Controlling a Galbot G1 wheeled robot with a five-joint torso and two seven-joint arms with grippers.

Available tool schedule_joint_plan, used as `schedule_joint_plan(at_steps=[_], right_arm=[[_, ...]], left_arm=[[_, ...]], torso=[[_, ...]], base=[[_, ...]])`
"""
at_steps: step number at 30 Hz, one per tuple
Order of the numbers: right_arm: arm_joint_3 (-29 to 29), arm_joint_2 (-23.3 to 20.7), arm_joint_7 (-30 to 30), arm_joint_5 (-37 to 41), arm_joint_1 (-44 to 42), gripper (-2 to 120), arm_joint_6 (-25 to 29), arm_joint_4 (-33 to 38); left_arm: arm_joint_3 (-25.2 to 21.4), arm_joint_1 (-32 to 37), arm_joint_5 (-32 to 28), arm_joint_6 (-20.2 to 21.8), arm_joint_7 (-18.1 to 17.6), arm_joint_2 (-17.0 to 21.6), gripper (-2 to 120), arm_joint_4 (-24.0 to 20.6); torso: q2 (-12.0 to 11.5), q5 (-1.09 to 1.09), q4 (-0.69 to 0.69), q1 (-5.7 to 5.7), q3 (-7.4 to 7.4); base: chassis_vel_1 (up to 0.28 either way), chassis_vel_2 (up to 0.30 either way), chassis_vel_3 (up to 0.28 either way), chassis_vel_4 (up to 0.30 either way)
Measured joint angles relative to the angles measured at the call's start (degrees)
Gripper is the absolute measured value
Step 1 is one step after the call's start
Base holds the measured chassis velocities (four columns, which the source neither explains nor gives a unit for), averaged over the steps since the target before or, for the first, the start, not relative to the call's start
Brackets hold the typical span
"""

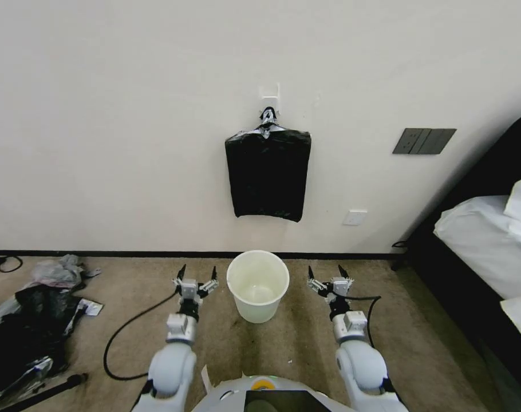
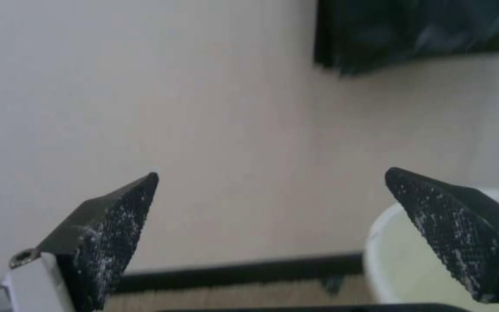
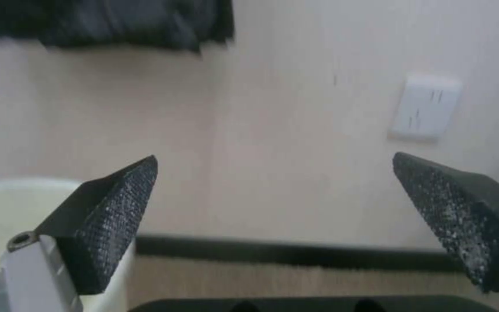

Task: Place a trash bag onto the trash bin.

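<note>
Standing upright on carpet near wall, trash bin (image 1: pixel 257 292), lidless, inside looking bare. Hanging flat on wall from a hook above the bin, black bag bundle (image 1: pixel 267 173) with silvery tied top, probably the bag supply, single trash bag not told apart here. Hovering just beside bin on its left, left gripper (image 1: pixel 197 274), fingers spread wide, holding nothing; bin rim (image 2: pixel 377 242) showing past one fingertip. Hovering at bin's right, right gripper (image 1: pixel 328 273), also spread wide, gripping nothing. Lying at far left on floor, heap of plastic scraps (image 1: pixel 26 320). Sitting on wall right of bundle, white socket (image 3: pixel 426 107)
</note>
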Motion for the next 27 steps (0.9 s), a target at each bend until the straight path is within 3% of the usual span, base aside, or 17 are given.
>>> schedule_joint_plan(at_steps=[4,9,20,25,27], right_arm=[[-2.5,1.2,2.2,-2.9,-4.3,100,6.7,4.0],[-5.5,1.8,4.1,-3.7,-8.1,100,13.1,7.4],[-7.0,0.0,3.9,0.3,-7.8,100,12.0,7.2],[-8.6,-3.3,2.7,8.2,-5.2,100,7.8,7.9],[-9.3,-5.9,1.9,15.5,-2.2,100,3.5,9.4]], left_arm=[[3.1,3.5,1.6,-6.1,-4.0,1.3,100,-2.4],[2.6,4.0,1.6,-7.9,-4.5,1.5,100,-2.7],[2.2,3.8,1.2,-8.0,-4.4,1.6,100,-2.7],[2.0,4.0,1.0,-8.1,-4.3,1.8,100,-2.6],[1.6,4.2,1.0,-8.1,-4.3,1.9,100,-2.7]], torso=[[0.0,0.0,0.01,0.0,0.0],[0.0,-0.02,0.0,0.0,-0.01],[0.0,0.0,0.0,0.0,0.0],[0.0,0.0,0.0,0.0,0.0],[0.0,0.0,0.0,0.0,0.0]], base=[[0.0,0.0,0.0,0.0],[0.0,0.0,0.0,0.0],[0.0,0.0,0.0,0.0],[0.0,0.0,0.0,0.0],[0.0,0.0,0.0,0.0]])
